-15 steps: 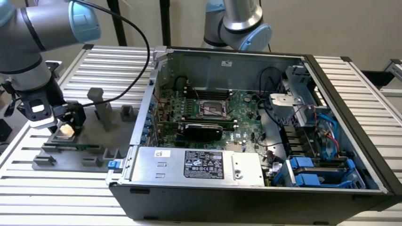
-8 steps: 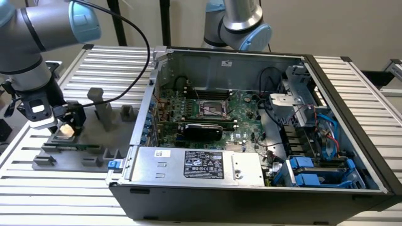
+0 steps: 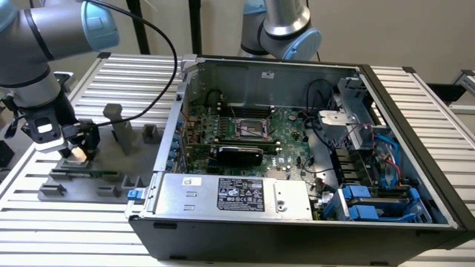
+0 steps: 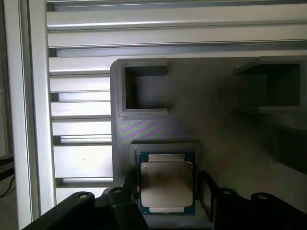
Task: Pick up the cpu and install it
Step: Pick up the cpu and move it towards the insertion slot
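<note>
Silver-topped cpu: thin square chip with a pale metal lid on a green-rimmed board. The cpu [image 4: 166,184] lies flat in a shallow square recess of the fixture.
Grey fixture: matte grey printed plastic plate [image 4: 144,129] with raised walls and 2 boxy pockets beyond the cpu. It rests on the desk.
Jaws: 2 black jaws sit low at the fixture, 1 on each of 2 opposite sides of the cpu, so the chip lies squarely between them. Each is touching or just beside its edge.
Grip: whether the jaws are clamped on the cpu or stand a little apart from it, I cannot tell.
Arm: grey robot arm with pale blue joint caps [image 3: 37,44] reaches down over the fixture at the exterior view's left, with a black cable looping off it.
Desk: slatted aluminium desk [image 3: 82,233] carries both the fixture and the case.
Case: black computer case [image 3: 297,242] lies open just beside the fixture, on the exterior view's right.
Motherboard: green circuit board [image 3: 286,130] lies flat inside the case.
Socket: dark square socket with a metal frame [image 3: 251,129] sits near the middle of the motherboard, well apart from the cpu.
Box: large silver box with a black label [image 3: 222,194] lies along the near edge of the case.
Second arm: another grey and pale blue arm [image 3: 286,30] stands behind the case.
</note>
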Robot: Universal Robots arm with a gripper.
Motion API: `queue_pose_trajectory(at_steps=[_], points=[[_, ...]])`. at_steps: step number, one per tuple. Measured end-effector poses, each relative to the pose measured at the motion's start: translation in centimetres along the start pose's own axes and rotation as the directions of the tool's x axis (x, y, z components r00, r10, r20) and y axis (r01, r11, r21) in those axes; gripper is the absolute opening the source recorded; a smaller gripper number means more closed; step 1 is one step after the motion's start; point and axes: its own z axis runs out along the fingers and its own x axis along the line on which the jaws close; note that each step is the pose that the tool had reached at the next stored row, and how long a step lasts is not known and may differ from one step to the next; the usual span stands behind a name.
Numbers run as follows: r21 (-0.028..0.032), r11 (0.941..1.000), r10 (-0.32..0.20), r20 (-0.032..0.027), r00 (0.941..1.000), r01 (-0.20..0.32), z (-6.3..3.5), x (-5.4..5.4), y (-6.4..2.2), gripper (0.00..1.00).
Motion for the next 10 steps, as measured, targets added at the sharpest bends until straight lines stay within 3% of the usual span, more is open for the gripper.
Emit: queue_pose_trajectory(at_steps=[10], points=[[0.0002,1.0000,0.000,-0.0002,1.0000,0.000,-0.09,0.04,-0.01,0.62]])
